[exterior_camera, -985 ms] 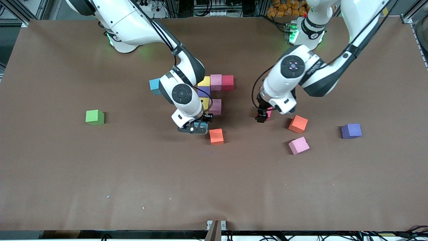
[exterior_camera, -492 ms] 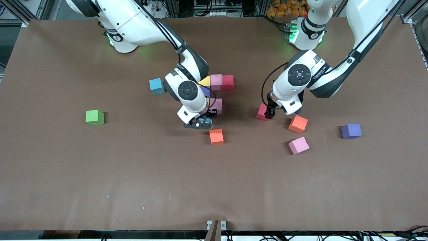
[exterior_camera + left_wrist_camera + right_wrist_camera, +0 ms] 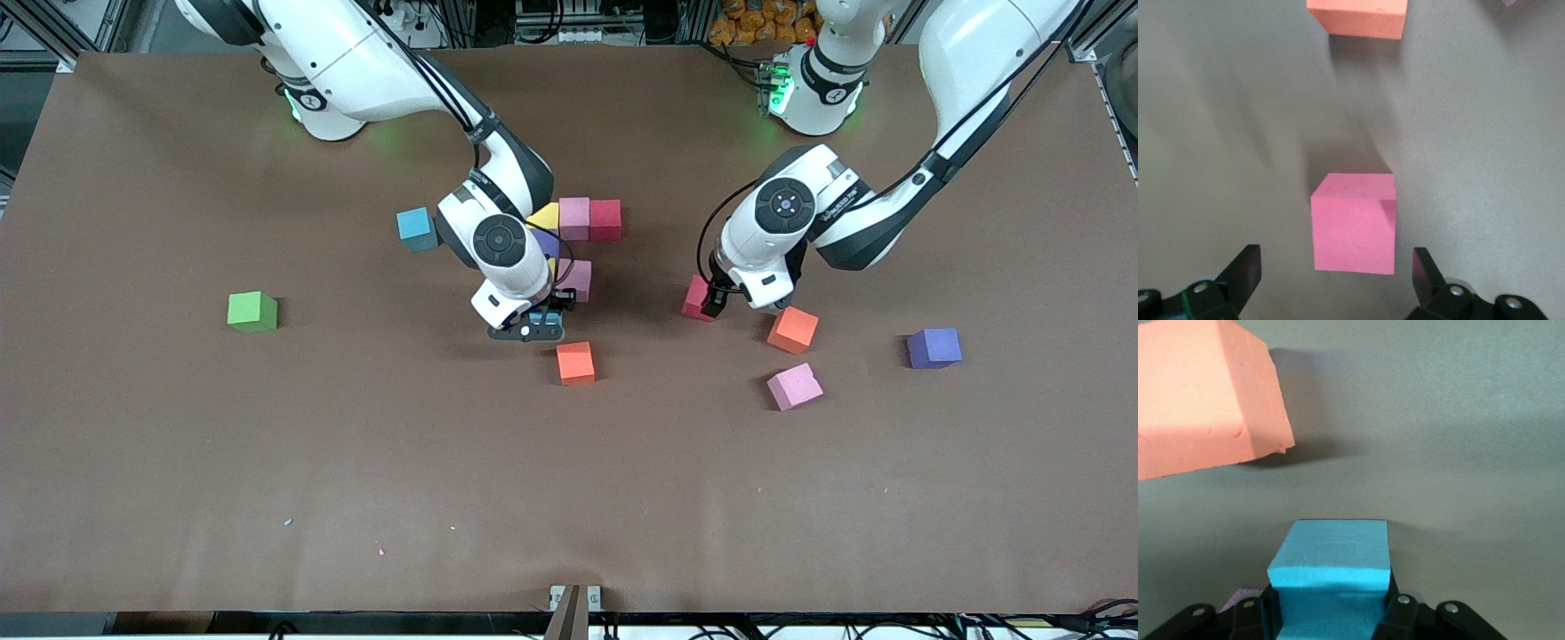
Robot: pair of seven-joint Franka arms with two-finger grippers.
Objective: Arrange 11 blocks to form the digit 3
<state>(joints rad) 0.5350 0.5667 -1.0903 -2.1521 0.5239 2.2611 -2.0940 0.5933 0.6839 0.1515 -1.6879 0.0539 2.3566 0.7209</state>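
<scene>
Several blocks touch in a cluster: yellow (image 3: 544, 216), pink (image 3: 574, 218), red (image 3: 605, 220), purple (image 3: 542, 242) and a pink one (image 3: 578, 280), partly hidden by the right arm. My right gripper (image 3: 533, 325) hangs low beside the cluster, shut on a blue block (image 3: 1331, 577), close to a loose orange block (image 3: 575, 363) (image 3: 1201, 403). My left gripper (image 3: 712, 304) (image 3: 1337, 270) is open just over a loose red block (image 3: 693, 297) (image 3: 1353, 223), a finger on either side and apart from it.
Loose on the table are a second blue block (image 3: 416, 228) beside the cluster, an orange block (image 3: 792, 330) (image 3: 1358, 17), a pink block (image 3: 794, 386), a purple block (image 3: 934, 348) and a green cube (image 3: 252, 312) toward the right arm's end.
The right gripper carried the blue block a little toward the cluster, then held still. The left gripper shifted off the red block, which now shows more; its fingers stayed open.
</scene>
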